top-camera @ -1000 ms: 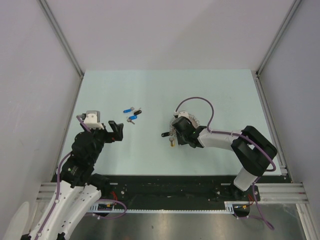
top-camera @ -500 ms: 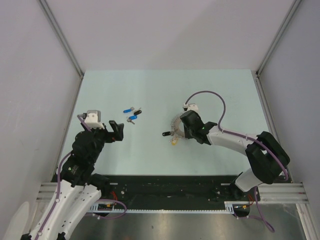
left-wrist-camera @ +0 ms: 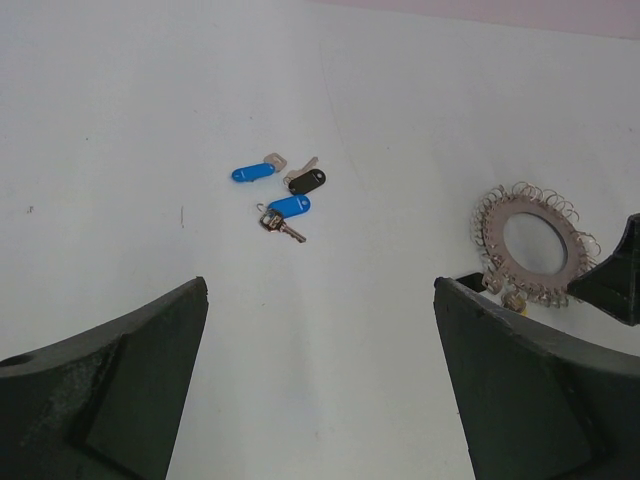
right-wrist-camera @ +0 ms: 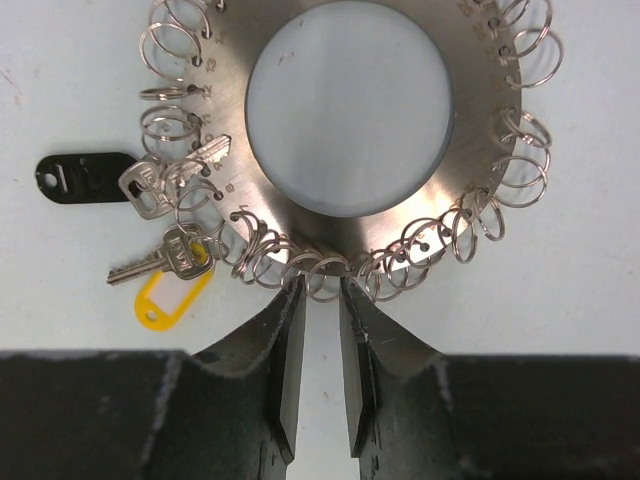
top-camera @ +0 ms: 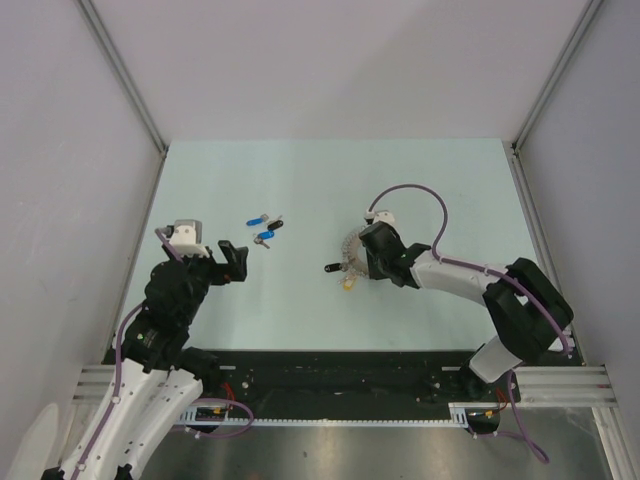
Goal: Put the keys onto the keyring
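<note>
The keyring lies flat on the pale table, a little right of centre and well apart from all 4 edges. The right gripper meets it from the near right. Its fingers stand a narrow slit apart with their tips at the fringe of wire loops; whether a loop is pinched cannot be told. 2 keys hang from loops on the side of the ring facing the left edge, 1 with a black tag and 1 with a yellow tag, both lying on the table.

3 loose keys, 2 blue and 1 black, cluster between the centre and the left edge, about midway between near and far. A broad stretch of bare surface separates them from the ring. The left gripper hovers near the left edge, its jaws spread wide and holding nothing, with the loose keys near its tips. Open surface runs on to the far edge and both far corners, bounded by grey walls.
</note>
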Robot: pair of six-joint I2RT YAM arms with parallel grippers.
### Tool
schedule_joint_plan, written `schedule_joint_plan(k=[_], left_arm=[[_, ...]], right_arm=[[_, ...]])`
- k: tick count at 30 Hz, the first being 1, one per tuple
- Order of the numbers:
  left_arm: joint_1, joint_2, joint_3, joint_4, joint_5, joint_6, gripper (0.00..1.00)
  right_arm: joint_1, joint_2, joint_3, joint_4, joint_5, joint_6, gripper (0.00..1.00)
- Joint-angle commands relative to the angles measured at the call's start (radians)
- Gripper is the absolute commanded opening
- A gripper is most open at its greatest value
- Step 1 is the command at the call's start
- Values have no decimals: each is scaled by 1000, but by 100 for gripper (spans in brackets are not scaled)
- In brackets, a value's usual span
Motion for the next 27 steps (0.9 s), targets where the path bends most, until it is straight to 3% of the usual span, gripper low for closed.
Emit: schedule_joint_plan(k=[1,20,27], left_arm=[[10,6,23,14,24,10,100],[16,5,23,13,29,10,100],[17,6,23,13,32,10,100]], right_arm=[[-6,38,27,28,-8,22,25],[-2,85,29,59,-42,23,23],[8,25,27,30,-16,-14,3]])
